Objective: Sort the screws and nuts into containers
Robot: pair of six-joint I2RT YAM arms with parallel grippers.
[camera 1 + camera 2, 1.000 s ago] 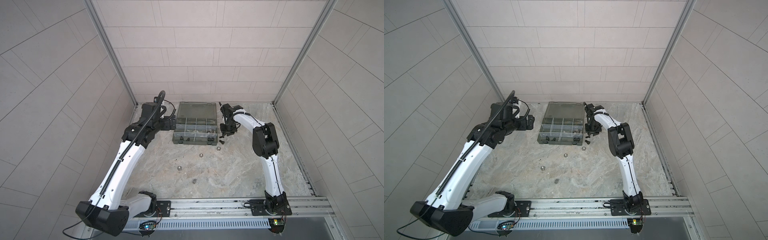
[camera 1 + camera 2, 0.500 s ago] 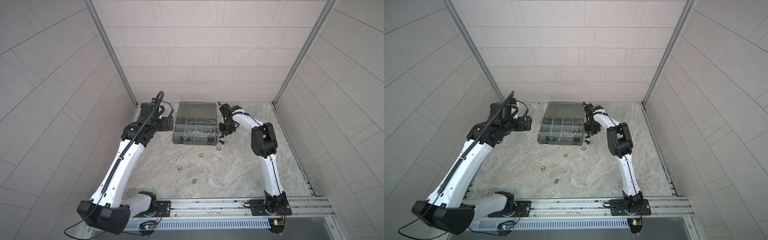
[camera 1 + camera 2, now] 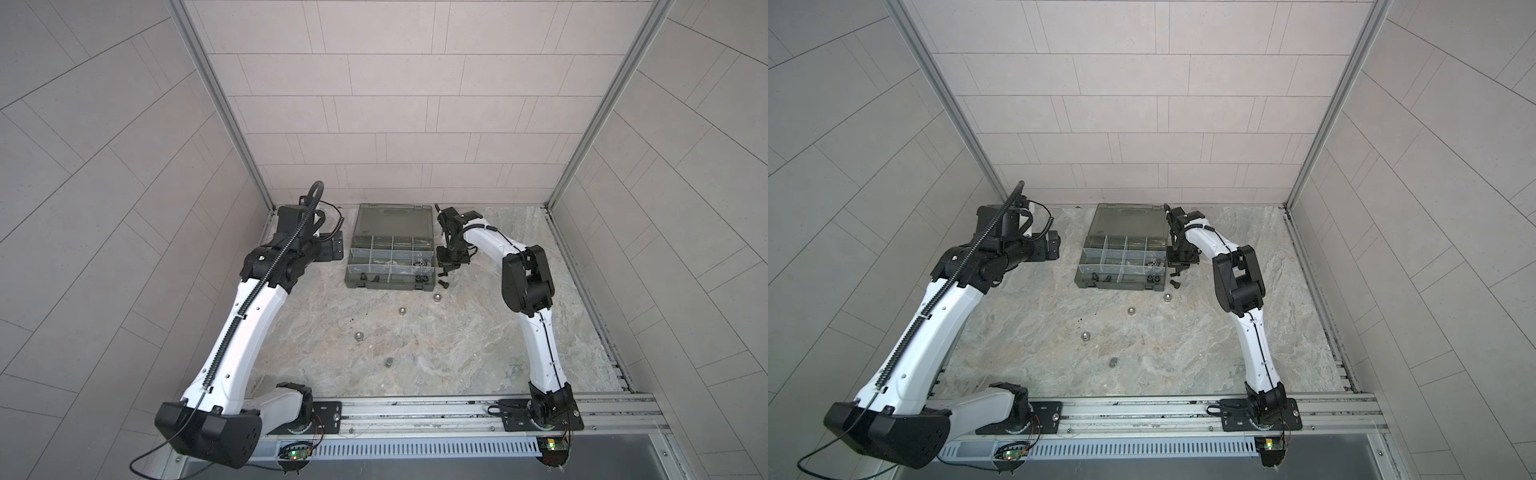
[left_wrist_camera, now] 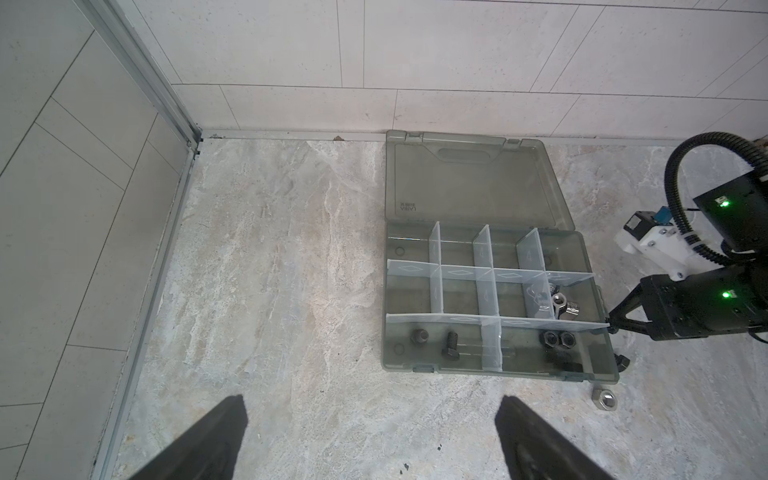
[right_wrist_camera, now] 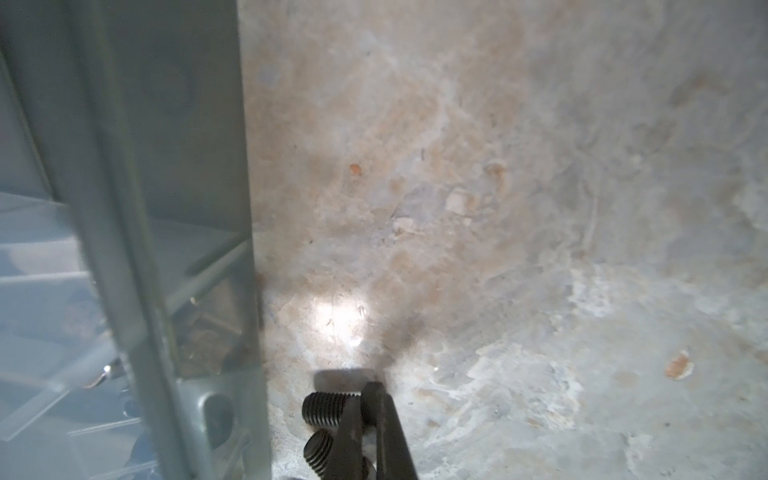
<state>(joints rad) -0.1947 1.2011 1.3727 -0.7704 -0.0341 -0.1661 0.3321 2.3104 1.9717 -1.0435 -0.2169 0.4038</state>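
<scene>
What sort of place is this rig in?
Likely a robot test cell: left arm and right arm mounted on a metal rail, tiled walls on three sides, one organizer case.

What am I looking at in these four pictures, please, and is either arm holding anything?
Two white robot arms work on a stone-patterned table. Two pictures look down from two overhead cameras; the others come from a camera on each wrist. An open organizer case lies at the back; its cells hold black screws, black nuts and silver nuts. Four loose nuts and two loose screws lie on the table. The left hand is open and empty. The right hand is shut against one loose screw; whether it grips it is unclear.
</scene>
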